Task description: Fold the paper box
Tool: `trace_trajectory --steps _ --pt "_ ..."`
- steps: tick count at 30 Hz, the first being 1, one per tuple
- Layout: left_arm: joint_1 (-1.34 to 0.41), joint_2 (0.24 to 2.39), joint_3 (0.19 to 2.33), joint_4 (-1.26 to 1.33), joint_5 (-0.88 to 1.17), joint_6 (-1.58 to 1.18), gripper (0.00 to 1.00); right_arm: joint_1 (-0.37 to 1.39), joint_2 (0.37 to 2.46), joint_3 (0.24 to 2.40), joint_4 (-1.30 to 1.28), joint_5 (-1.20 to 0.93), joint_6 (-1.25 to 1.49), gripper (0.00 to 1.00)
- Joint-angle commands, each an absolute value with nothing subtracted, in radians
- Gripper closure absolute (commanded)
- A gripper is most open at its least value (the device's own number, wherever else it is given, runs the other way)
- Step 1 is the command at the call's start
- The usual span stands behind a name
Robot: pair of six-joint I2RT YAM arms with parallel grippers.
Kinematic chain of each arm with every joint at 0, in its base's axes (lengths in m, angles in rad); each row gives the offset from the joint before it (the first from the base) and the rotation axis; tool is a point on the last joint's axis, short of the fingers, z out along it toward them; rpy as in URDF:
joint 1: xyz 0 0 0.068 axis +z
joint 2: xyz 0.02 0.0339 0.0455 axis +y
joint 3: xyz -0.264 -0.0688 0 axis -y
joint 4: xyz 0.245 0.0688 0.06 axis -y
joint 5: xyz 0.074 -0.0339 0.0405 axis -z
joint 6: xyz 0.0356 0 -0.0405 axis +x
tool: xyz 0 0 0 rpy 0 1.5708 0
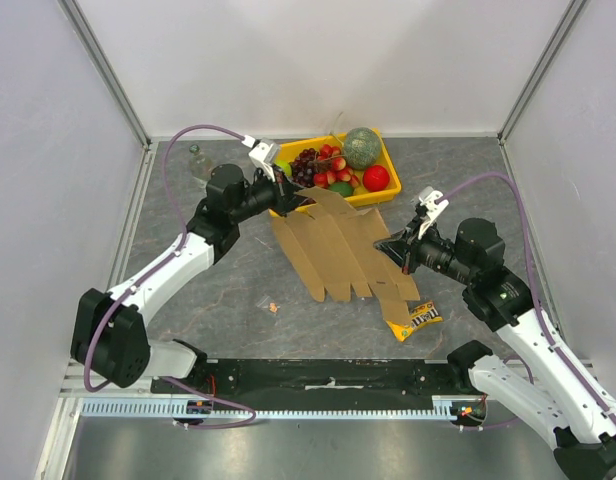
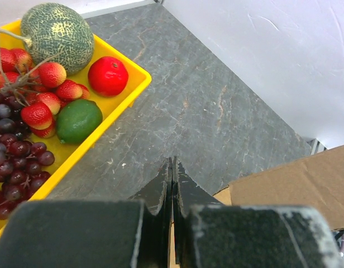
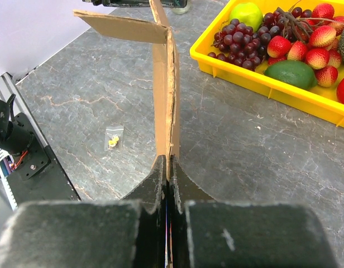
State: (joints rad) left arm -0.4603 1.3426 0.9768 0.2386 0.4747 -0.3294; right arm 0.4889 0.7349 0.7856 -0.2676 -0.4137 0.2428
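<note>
Right claw (image 3: 171,159) pinches the paper box (image 3: 163,100), left claw (image 2: 172,162) seemingly too.

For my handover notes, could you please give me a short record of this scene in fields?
paper box: flat brown die-cut sheet, not yet a box, held by both grippers
left gripper: shut on the sheet's far corner, beside the yellow tray
right gripper: shut on the sheet's right edge
yellow tray: at the far side, holding fruit
candy packet: on the table, at the sheet's near corner
</note>
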Motion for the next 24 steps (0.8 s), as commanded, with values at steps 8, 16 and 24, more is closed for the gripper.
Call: trace_trajectory --steps 8,16,24 --pt "-0.457 1.298 0.927 0.35 0.577 -0.393 0.98 0.492 0.736 0.804 -0.224 -0.345 0.259 1.0" --pt "-0.459 1.293 0.873 0.409 0.646 -0.413 0.98 0.492 0.749 0.799 -0.199 -0.327 0.281 1.0" --pt "-0.485 1.31 0.859 0.437 0.678 -0.423 0.98 0.492 0.756 0.795 -0.187 -0.324 0.293 1.0"
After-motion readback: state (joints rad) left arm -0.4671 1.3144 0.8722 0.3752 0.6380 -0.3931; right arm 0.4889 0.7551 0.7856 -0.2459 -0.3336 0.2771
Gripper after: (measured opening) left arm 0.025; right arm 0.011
